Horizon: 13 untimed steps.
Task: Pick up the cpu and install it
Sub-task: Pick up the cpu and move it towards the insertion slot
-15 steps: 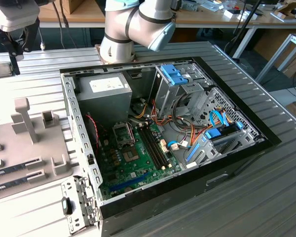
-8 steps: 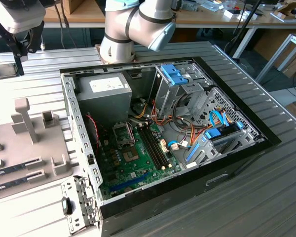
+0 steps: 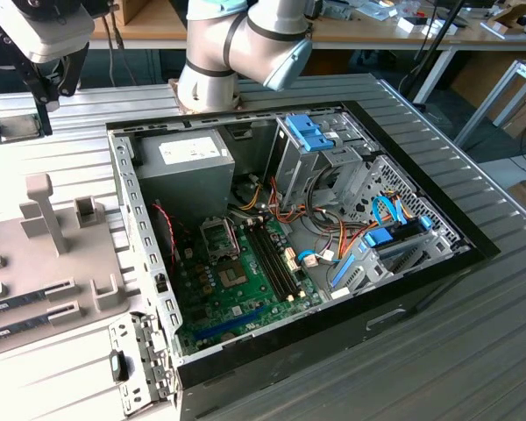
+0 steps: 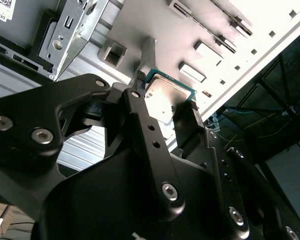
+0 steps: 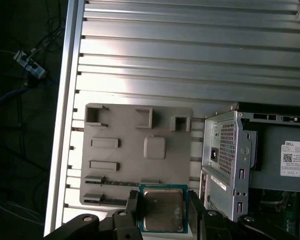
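Black pincer (image 4: 162, 106) clamped on cpu (image 5: 162, 209), above grey parts tray (image 5: 122, 165), open computer case (image 3: 145, 254) nearby

**Chip held fast in the pincer**

The cpu (image 5: 162, 210), a small flat square with a dull silver-grey metal top rimmed by a thin green board, sits clamped between the two black fingers of the pincer (image 5: 163, 206), one finger on each of two opposite edges. In both wrist views its smudged metal face catches the light, with the grey holder plate (image 5: 120, 165) behind it.
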Available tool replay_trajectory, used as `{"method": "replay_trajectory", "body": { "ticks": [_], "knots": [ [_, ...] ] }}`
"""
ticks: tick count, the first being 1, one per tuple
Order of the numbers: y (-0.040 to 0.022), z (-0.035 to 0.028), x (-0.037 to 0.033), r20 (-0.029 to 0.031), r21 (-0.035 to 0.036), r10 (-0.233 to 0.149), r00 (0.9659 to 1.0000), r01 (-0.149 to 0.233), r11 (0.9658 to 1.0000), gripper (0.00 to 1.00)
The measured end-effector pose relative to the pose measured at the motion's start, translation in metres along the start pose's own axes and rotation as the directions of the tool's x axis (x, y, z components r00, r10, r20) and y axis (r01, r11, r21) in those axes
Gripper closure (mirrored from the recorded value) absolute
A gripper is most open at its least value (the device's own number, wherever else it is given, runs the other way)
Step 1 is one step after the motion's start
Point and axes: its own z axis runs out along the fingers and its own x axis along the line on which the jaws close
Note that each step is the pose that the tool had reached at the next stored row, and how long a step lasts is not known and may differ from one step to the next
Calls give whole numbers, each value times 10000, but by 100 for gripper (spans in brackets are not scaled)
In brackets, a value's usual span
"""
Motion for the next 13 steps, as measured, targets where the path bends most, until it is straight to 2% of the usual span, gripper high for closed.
{"method": "replay_trajectory", "body": {
  "ticks": [13],
  "knots": [
    [-19,30,-125,0,1,0,10000,0,10000,53]
  ]
}}
